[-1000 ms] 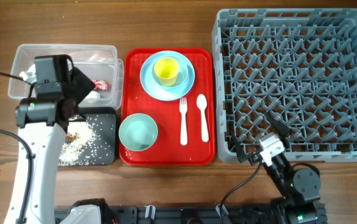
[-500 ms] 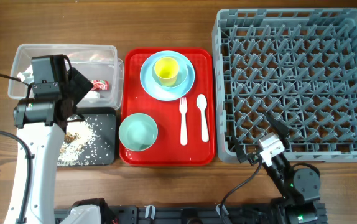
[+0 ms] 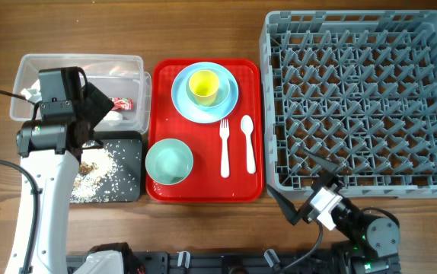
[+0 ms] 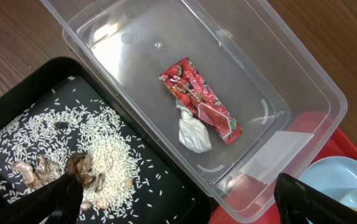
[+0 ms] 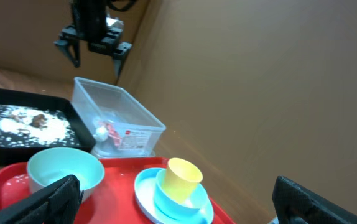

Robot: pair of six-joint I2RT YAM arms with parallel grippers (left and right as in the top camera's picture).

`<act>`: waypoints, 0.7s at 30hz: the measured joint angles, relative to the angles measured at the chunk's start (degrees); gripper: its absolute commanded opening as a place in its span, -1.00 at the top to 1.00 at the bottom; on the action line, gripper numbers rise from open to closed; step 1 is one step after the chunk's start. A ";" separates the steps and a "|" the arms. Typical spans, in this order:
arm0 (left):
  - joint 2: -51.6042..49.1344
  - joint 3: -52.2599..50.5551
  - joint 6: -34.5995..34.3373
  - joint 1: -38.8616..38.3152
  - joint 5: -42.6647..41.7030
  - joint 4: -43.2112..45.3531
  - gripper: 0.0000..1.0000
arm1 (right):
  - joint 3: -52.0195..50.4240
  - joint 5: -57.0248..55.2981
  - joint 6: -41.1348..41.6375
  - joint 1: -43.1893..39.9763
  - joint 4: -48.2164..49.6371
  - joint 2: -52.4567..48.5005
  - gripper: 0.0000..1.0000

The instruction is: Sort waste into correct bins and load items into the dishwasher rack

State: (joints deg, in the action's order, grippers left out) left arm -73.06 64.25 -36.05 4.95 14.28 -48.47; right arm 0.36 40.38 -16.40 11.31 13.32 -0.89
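The red wrapper (image 4: 200, 102) and white tissue (image 4: 193, 132) lie in the clear tub (image 3: 81, 65). Rice scraps (image 3: 97, 171) cover the black tray (image 3: 129, 146). My left gripper (image 3: 97, 114) is open and empty, above the edge where tub and black tray meet; it also shows in the left wrist view (image 4: 178, 205). The yellow cup (image 3: 203, 85) stands on the blue plate (image 3: 184, 105). The mint bowl (image 3: 169, 161), fork (image 3: 224, 144) and spoon (image 3: 248, 141) lie on the red tray. My right gripper (image 3: 298, 186) is open and empty, raised by the grey rack's (image 3: 363, 99) front left corner.
The red serving tray (image 3: 203, 190) sits between the bins and the rack. The rack holds nothing. In the right wrist view the cup (image 5: 178, 177), bowl (image 5: 60, 168) and tub (image 5: 113, 109) lie ahead. Bare wood runs along the table's front edge.
My right arm has pulled back toward the table's front edge and swung left, one finger still over the rack's front rim. The left arm has not moved.
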 measured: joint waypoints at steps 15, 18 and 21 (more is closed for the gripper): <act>-0.02 0.00 0.00 0.00 0.00 -0.02 -0.99 | 7.58 -9.09 18.86 0.00 -9.88 -0.70 -0.99; 0.00 0.00 0.00 0.00 0.00 -0.02 -1.00 | 9.81 -10.69 19.50 0.00 -6.54 -0.79 -0.99; 0.00 0.00 0.00 0.00 0.00 -0.02 -1.00 | 9.86 -10.84 20.61 0.00 -3.80 -0.81 -0.99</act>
State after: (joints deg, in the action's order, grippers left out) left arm -73.06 64.25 -36.05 4.95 14.28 -48.49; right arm 10.22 29.54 4.21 11.31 9.52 -1.69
